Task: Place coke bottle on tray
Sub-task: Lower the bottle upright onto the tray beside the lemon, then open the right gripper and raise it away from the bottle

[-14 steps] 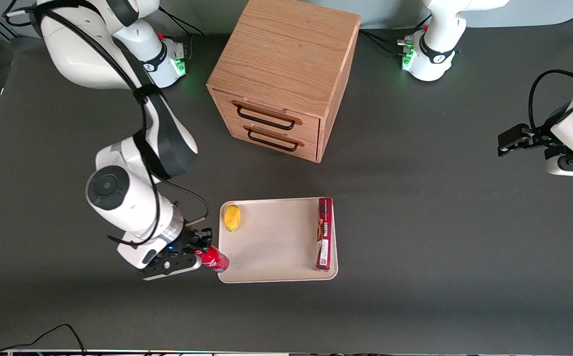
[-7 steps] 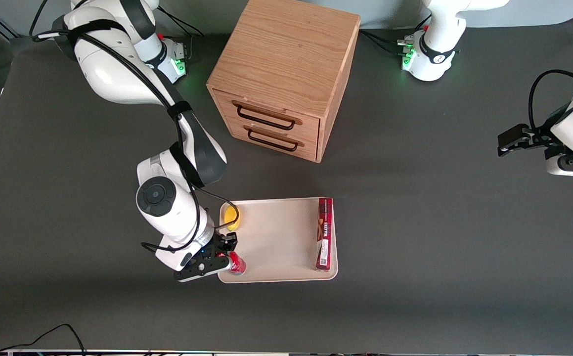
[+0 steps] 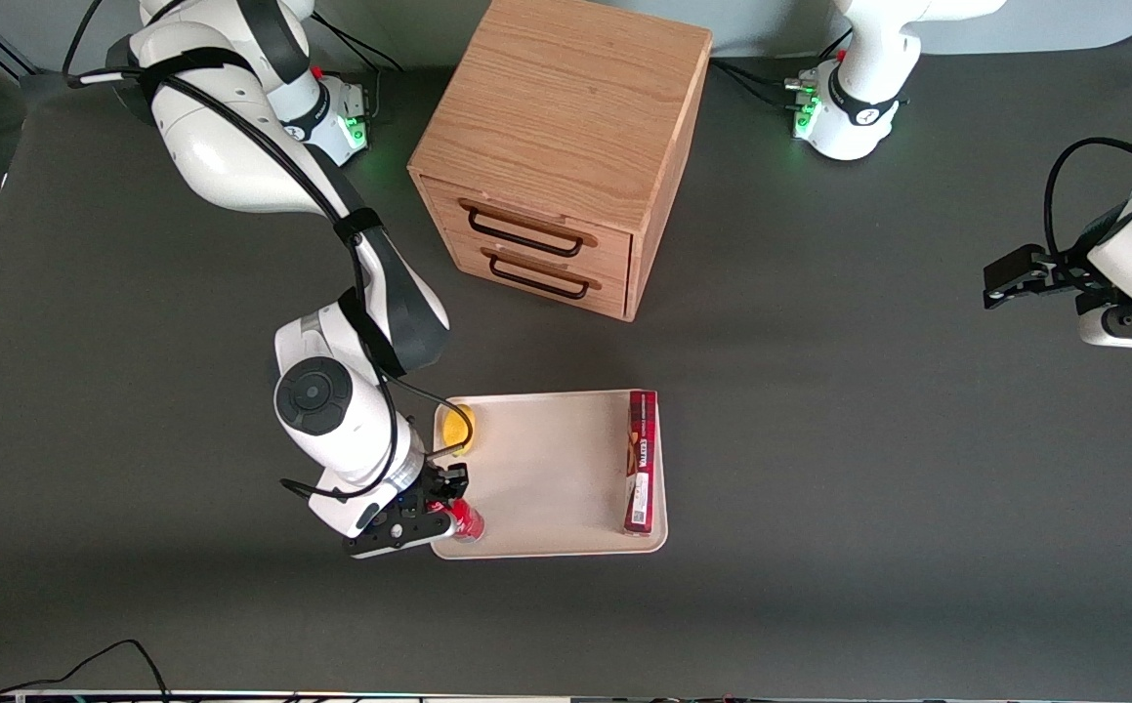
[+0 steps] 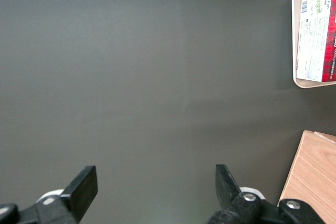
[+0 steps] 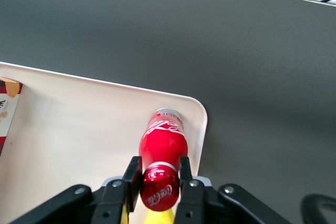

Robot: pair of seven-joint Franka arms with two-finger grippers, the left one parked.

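Observation:
The coke bottle (image 3: 468, 523) is a small glossy red bottle with white script. My right gripper (image 3: 447, 508) is opening around its neck just under the red cap (image 5: 159, 191). The bottle stands over the corner of the cream-white tray (image 3: 546, 478) nearest the front camera, at the working arm's end. In the right wrist view the gripper (image 5: 159, 174) has a finger on each side of the bottle (image 5: 163, 142), whose silvery base is close to the tray's (image 5: 79, 129) rounded corner; I cannot tell whether it touches the tray.
A yellow lemon-like object (image 3: 458, 428) lies in the tray corner farther from the camera. A long flat red carton box (image 3: 641, 461) lies along the tray's edge toward the parked arm. A wooden two-drawer cabinet (image 3: 561, 146) stands farther from the camera than the tray.
My gripper lowered the bottle and moved it a little farther over the tray's near corner. In the last half second it hardly moved.

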